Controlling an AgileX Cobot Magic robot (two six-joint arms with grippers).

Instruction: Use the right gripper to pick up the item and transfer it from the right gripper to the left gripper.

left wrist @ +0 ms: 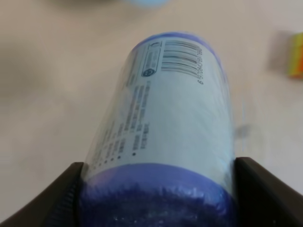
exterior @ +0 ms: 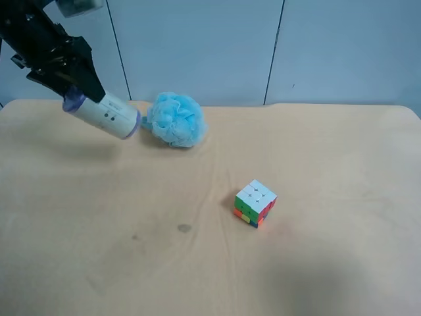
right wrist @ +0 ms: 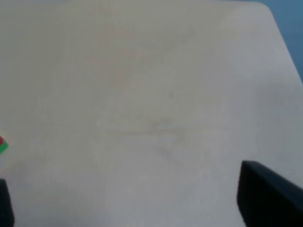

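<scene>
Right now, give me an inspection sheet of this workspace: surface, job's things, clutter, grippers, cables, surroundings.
Surface: wooden table, with one small dark spot.
Job's things: can tilted, off the table, held at one purple end.
Clutter: blue puff beside the can; multicoloured cube mid-table.
Grippers: left gripper shut on the can; right gripper open, nothing in it.
Cables: nothing seen.
Surroundings: pale blue wall panels behind the table.
</scene>
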